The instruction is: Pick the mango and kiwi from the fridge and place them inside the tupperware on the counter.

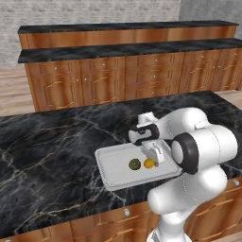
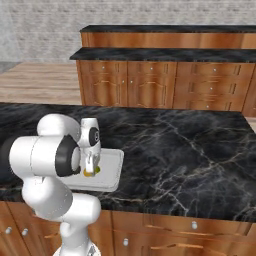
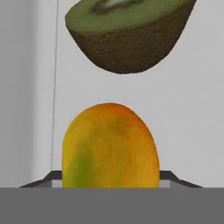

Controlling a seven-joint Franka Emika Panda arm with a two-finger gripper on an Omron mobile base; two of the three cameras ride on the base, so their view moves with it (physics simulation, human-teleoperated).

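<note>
The orange-yellow mango [image 1: 149, 163] sits low inside the light-grey tupperware [image 1: 113, 168] on the black marble counter [image 1: 47, 151]. My gripper [image 1: 155, 158] points down into the tray and is shut on the mango [image 3: 110, 146], with a dark fingertip [image 3: 46, 180] at each side of it. The kiwi [image 1: 134, 164], a cut half with its green face showing, lies on the tray floor just left of the mango. In the hand view the kiwi [image 3: 127, 39] lies beyond the mango, apart from it. The fridge is out of view.
The tupperware [image 2: 111, 170] lies near the counter's front edge, above brown cabinet doors [image 2: 165, 235]. Bare marble spreads to the left and right of it. A long two-tiered wooden back counter [image 1: 127, 71] stands across the floor behind.
</note>
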